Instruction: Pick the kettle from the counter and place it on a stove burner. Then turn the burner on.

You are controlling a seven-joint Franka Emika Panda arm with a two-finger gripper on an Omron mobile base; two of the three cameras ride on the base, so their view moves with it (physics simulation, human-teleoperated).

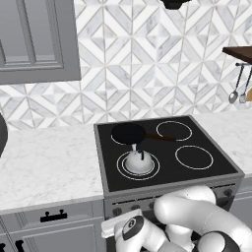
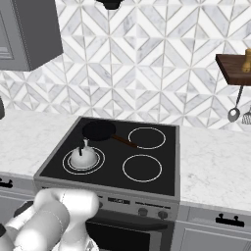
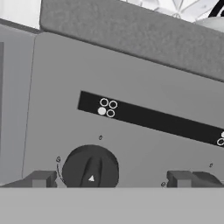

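The small silvery kettle (image 1: 138, 161) (image 2: 82, 156) stands upright in the middle of the front left stove burner (image 1: 119, 166) (image 2: 66, 162), whose two white rings show around it. White marble counter (image 1: 49, 162) (image 2: 215, 166) lies on both sides of the stove. My gripper (image 3: 111, 178) is open, low in front of the stove's grey control panel (image 3: 131, 78). A dark round knob (image 3: 90, 168) sits on that panel between the two fingertips (image 3: 41, 178), nearer the left one; neither fingertip touches it. Nothing is held.
A flat black pan (image 1: 128, 133) (image 2: 99, 130) with a brown handle rests on the back left of the black glass top. Single-ring circles (image 1: 194, 157) (image 2: 142, 167) mark the right side. Further knobs (image 2: 142, 212) line the panel. Utensils (image 1: 234, 96) (image 2: 234, 113) hang under a shelf at right.
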